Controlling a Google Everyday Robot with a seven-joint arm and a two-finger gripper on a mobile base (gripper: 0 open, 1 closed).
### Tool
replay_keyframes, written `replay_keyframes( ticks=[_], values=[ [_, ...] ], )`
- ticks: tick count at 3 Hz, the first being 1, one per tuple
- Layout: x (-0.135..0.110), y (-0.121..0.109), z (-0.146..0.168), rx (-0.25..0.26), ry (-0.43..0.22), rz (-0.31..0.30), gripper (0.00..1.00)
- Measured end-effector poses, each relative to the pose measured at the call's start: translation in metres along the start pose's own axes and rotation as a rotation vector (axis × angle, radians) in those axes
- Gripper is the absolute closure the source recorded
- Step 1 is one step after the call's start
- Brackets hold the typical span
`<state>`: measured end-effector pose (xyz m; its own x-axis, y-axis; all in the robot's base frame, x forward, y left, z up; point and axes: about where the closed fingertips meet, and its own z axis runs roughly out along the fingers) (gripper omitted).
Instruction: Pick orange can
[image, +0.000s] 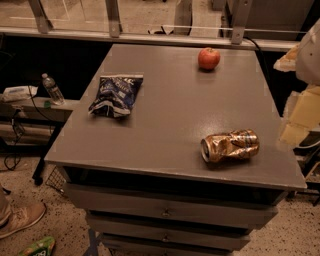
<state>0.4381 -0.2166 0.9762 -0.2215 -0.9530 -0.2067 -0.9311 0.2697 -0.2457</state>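
Three objects: lying well apart on grey tabletop (165, 120).
Orange can (230, 146): dented, on its side, front right, silver end facing left.
Blue snack bag (116, 95): crumpled, left; contents hidden.
Red apple (209, 58): far side.
End effector (302, 102): pale shape at right edge; fully open.

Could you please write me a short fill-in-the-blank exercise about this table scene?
The orange can lies on its ____ on the table.
The apple near the table's far edge is ____.
The snack bag is ____ in colour.
The claw is at the picture's ____ edge, away from the orange can.
Missing words: side; red; blue; right.
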Motion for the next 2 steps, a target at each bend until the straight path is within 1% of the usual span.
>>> replay_keyframes(
  ticks=[1, 2],
  values=[
    [0.000, 0.000, 0.000, 0.000, 0.000, 0.000, 0.00],
    [-0.006, 0.004, 0.026, -0.053, -0.032, -0.032, 0.00]
  ],
)
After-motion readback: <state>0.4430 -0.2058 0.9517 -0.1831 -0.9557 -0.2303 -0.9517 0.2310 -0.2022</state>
